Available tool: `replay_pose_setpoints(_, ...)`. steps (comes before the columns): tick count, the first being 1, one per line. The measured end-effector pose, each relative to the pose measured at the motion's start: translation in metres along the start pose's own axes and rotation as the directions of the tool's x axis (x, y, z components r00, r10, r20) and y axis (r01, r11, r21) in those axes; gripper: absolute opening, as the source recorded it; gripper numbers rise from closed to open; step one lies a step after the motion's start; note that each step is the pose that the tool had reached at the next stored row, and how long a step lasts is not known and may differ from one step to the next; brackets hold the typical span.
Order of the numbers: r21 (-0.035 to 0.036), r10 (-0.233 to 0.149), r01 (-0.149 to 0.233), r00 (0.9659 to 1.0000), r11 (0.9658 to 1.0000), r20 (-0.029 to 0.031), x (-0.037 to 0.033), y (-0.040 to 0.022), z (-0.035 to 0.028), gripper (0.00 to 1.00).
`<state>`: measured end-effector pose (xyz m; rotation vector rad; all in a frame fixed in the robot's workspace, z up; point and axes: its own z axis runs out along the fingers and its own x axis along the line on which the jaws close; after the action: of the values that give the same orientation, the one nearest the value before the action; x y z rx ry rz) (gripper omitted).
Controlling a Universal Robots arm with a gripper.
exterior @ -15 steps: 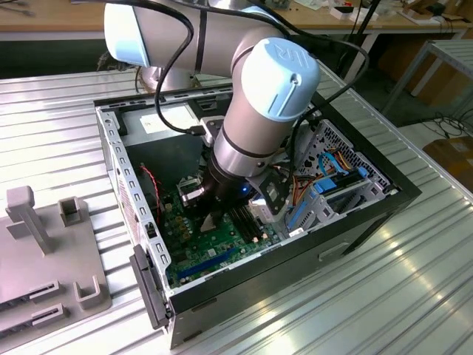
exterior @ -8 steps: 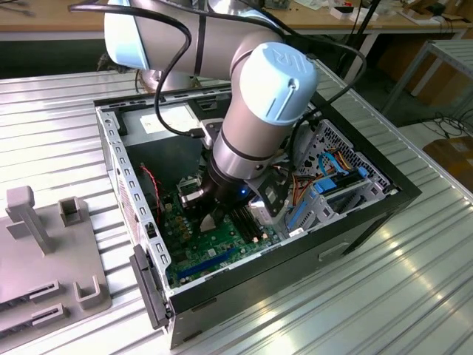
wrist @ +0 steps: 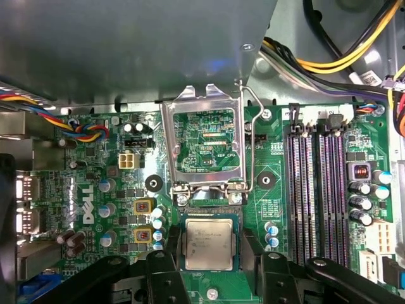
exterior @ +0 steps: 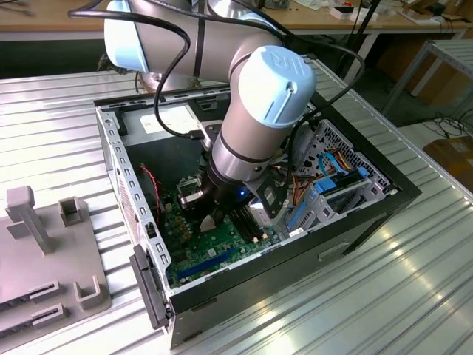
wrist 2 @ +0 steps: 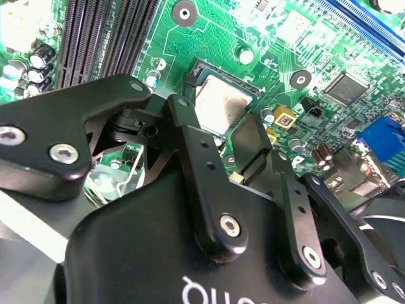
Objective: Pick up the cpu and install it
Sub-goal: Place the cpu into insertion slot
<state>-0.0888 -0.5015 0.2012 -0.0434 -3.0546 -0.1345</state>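
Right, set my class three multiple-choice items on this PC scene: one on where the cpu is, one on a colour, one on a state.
1. Where is the cpu? A at the socket on the board; B on the table; C on the grey stand.
2. What colour is the board? A red; B green; C black.
3. The socket's metal frame is: A clamped over the cpu; B missing; C flipped open.
Key: 1 A, it lies within the socket's square; 2 B, green shows around every part; 3 C, it stands raised, clear of the cpu.
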Motion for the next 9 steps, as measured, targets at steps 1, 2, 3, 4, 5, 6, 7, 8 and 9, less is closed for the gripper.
replay_pose_setpoints(1, 0.0003, 0.0, 0.0, 1.0, 1.0, -0.0001, 0.0, 0.0, 0.0, 0.42)
replay_pose_setpoints(2, 0.0002, 0.0, 0.0, 1.0, 1.0, -0.0001, 0.0, 0.0, 0.0001, 0.42)
replay_pose_setpoints(3, 0.0001, 0.0, 0.0, 1.0, 1.0, -0.0001, 0.0, 0.0, 0.0002, 0.41)
replay_pose_setpoints(4, 0.0001, 0.0, 0.0, 1.0, 1.0, -0.0001, 0.0, 0.0, 0.0004, 0.41)
replay_pose_setpoints(5, 0.0, 0.0, 0.0, 1.0, 1.0, -0.0001, 0.0, 0.0, 0.0004, 0.41)
replay_pose_setpoints(6, 0.0001, 0.0, 0.0, 1.0, 1.0, 0.0, -0.0001, 0.0, 0.0004, 0.41)
replay_pose_setpoints(7, 0.0, 0.0, 0.0, 1.0, 1.0, -0.0001, -0.0001, 0.0, 0.0005, 0.41)
replay_pose_setpoints(8, 0.0, 0.0, 0.0, 1.0, 1.0, 0.0, -0.0001, -0.0001, 0.0005, 0.41)
replay_pose_setpoints(9, 0.0, 0.0, 0.0, 1.0, 1.0, 0.0, -0.0001, 0.0, 0.0005, 0.41)
